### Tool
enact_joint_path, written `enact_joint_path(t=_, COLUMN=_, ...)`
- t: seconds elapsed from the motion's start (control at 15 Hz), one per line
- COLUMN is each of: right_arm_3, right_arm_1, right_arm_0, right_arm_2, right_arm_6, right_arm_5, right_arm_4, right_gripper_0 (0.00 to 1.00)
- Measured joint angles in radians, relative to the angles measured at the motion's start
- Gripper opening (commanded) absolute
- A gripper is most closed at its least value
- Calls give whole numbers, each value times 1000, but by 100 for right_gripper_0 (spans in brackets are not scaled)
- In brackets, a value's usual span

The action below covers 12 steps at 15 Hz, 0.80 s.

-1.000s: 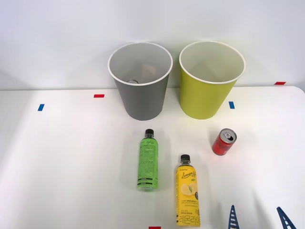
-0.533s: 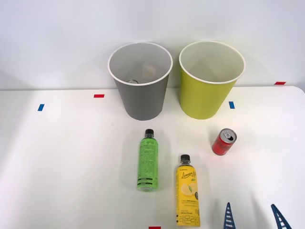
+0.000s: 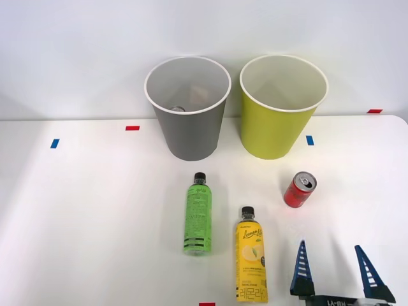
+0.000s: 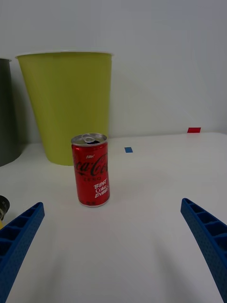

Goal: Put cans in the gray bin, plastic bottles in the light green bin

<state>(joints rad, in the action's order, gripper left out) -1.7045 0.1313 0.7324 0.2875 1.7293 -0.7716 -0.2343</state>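
Gray bin (image 3: 189, 124) stands upright at the table's far edge, round, tapered, white-rimmed; a silvery round object, possibly a can top, lies at its pale bottom, identity uncertain. Light green bin (image 3: 278, 121) just beside it to the right, same shape; nothing discernible inside. White table (image 3: 89, 217) smooth, matte, marked with small blue and red tape pieces. Green-label bottle (image 3: 198, 215) lies flat in front of the gray bin, black cap toward the bins. Lemon-label bottle (image 3: 250, 263), larger, lies flat to its right and nearer the robot, cap also toward the bins. Red can (image 3: 299, 190) upright in front of the light green bin, silver top, tab opened; apart from both bottles. Right gripper (image 3: 336, 271) at the near edge, blue ribbed fingers spread wide, holding nothing; can stands ahead of it, unobstructed, not between the fingers.
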Motion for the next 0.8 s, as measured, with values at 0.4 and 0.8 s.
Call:
enact_joint_path(t=0.4, right_arm_3=129, right_arm_1=-25, right_arm_0=-190, right_arm_2=-41, right_arm_6=7, right_arm_5=-4, right_arm_4=-7, right_gripper_0=100)
enact_joint_path(t=0.8, right_arm_3=233, right_arm_1=-38, right_arm_0=-329, right_arm_2=-80, right_arm_6=6, right_arm_5=29, right_arm_4=-5, right_gripper_0=100)
